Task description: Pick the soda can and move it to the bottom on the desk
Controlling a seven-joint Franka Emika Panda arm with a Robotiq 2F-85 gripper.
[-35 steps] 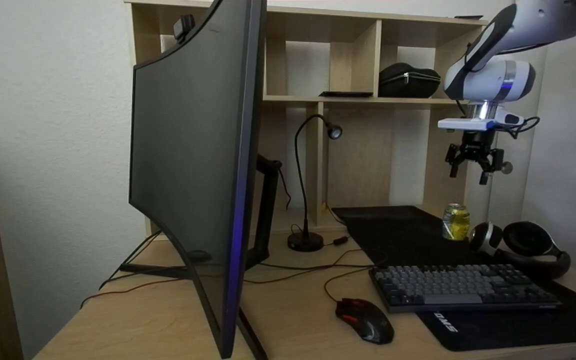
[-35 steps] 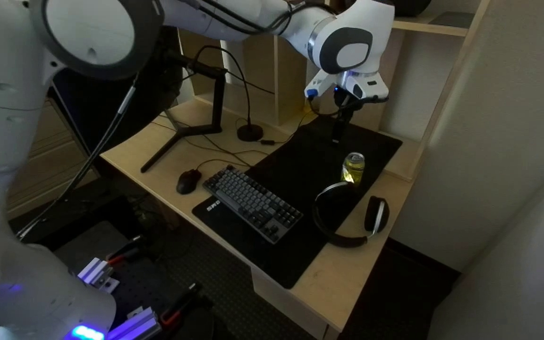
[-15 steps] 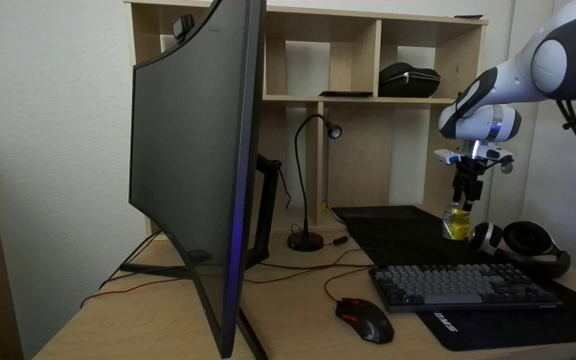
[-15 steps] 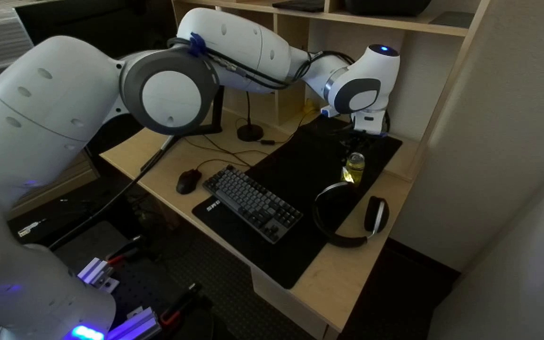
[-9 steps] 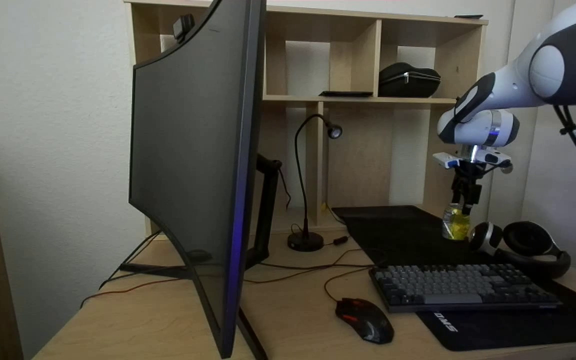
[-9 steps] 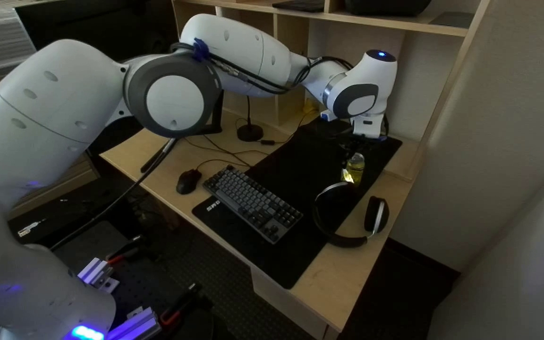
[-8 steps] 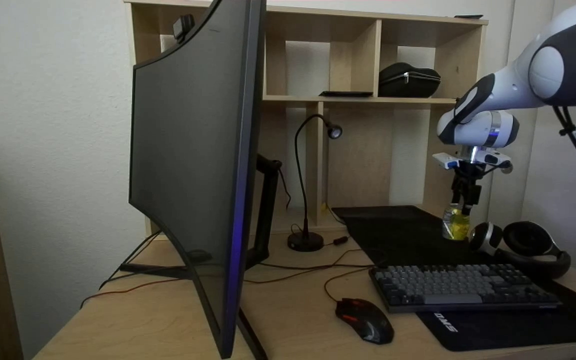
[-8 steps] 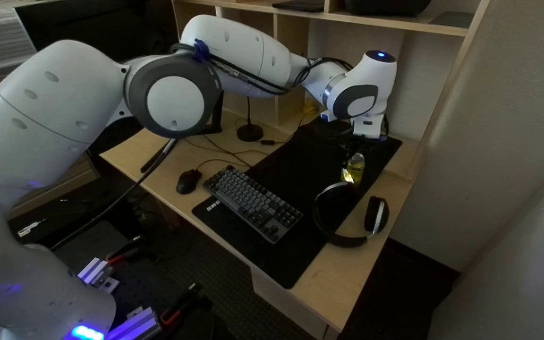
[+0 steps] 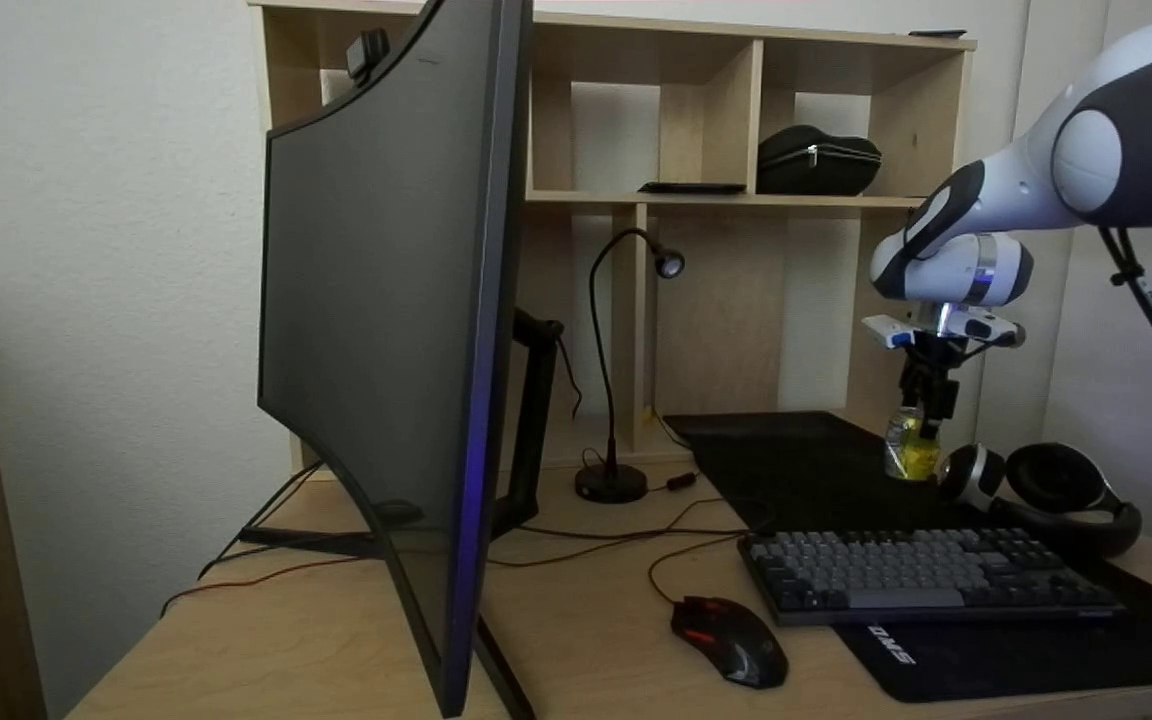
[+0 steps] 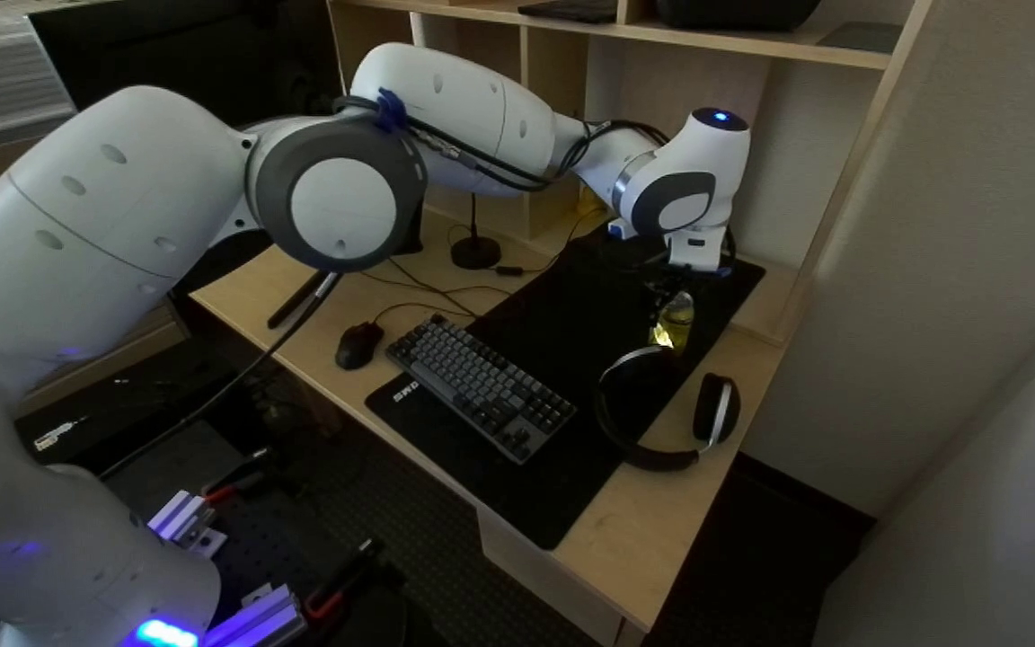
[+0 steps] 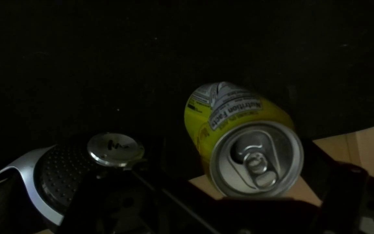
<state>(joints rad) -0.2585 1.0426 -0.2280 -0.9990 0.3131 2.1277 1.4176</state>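
Straddling gripper (image 9: 919, 418): points straight down, presumably so its jaws can close on the soda can (image 9: 906, 458) near the top; jaws appear parted wider than the can, gripping nothing.
Yellow soda can: stands upright on the black mat (image 10: 562, 332), its top between the jaws.
Over-ear headphones (image 9: 1051, 490): lie just beside it, likely restricting approach from that side.
Pull tab (image 11: 261, 170): legible, with the Nutrition Facts panel (image 11: 235, 112), only in the wrist view.
Light-wood desk (image 9: 576, 650): broad in both exterior views; carry not yet done.

Office-like workspace: desk (image 9: 591, 610) with curved monitor (image 9: 386, 300), keyboard (image 9: 916, 572), mouse (image 9: 731, 642), gooseneck lamp (image 9: 611, 484); cubby shelf (image 9: 721, 310) behind.
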